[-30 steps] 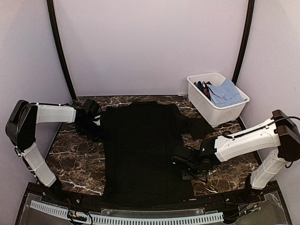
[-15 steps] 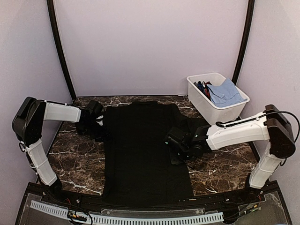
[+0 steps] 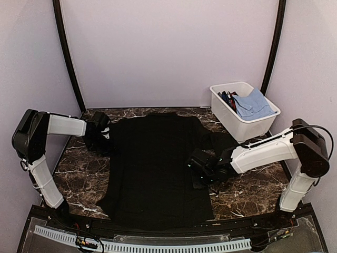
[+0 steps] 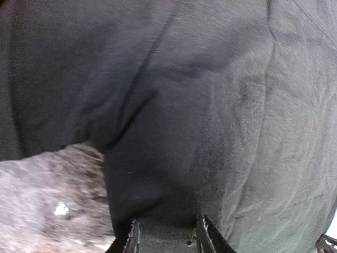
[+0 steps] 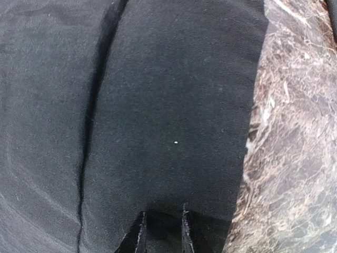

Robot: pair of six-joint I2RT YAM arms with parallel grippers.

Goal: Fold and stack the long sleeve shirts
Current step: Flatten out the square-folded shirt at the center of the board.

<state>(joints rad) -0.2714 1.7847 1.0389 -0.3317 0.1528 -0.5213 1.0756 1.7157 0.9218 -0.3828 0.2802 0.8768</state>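
A plain black long sleeve shirt (image 3: 155, 163) lies spread flat on the dark marble table (image 3: 79, 176), collar to the back. Its right sleeve (image 3: 222, 141) is bunched beside the bin. My left gripper (image 3: 105, 138) is at the shirt's left shoulder. In the left wrist view it (image 4: 168, 227) is shut on a fold of the black cloth (image 4: 210, 105). My right gripper (image 3: 196, 167) is at the shirt's right edge, mid-length. In the right wrist view it (image 5: 162, 220) is part open, its fingers slightly apart on the black cloth (image 5: 174, 95).
A white bin (image 3: 247, 126) stands at the back right and holds a folded light blue cloth (image 3: 254, 104) and some darker cloth. Black frame posts rise at both back corners. Bare marble (image 5: 295, 132) shows to the right of the shirt.
My right gripper moved back and left along the shirt's right edge. The left gripper drew slightly left. The shirt's lower left corner has swung out to the left.
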